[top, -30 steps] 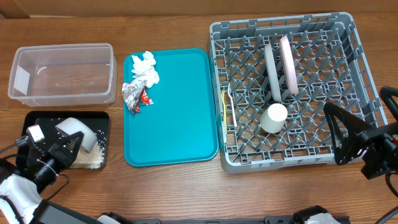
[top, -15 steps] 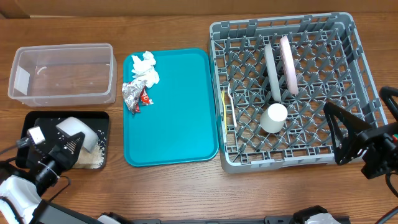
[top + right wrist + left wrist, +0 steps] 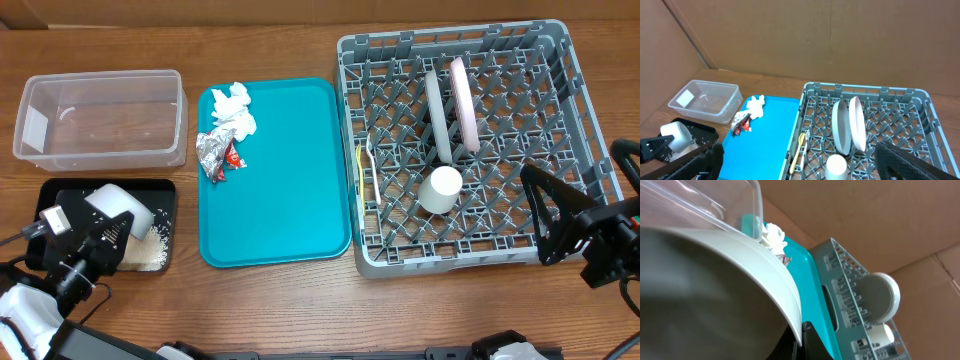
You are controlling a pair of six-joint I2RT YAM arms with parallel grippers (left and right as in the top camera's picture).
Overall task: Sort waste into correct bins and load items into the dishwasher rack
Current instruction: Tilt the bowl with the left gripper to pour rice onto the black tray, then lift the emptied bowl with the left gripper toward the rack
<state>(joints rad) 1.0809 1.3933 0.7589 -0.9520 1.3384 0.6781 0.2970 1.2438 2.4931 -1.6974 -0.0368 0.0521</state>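
a wooden table (image 3: 290, 310) fills the overhead view, its warm brown top streaked with darker grain that runs left to right. a plain brown cardboard wall (image 3: 850, 35) stands upright along the far edge of the table and meets a second cardboard panel (image 3: 660, 75) at the left. a slanting crease (image 3: 690, 37) marks the join between them, and a thin vertical seam (image 3: 831, 30) runs down the back wall. the light is soft and even, leaving only faint shadows on the wood. no window or floor is in view.
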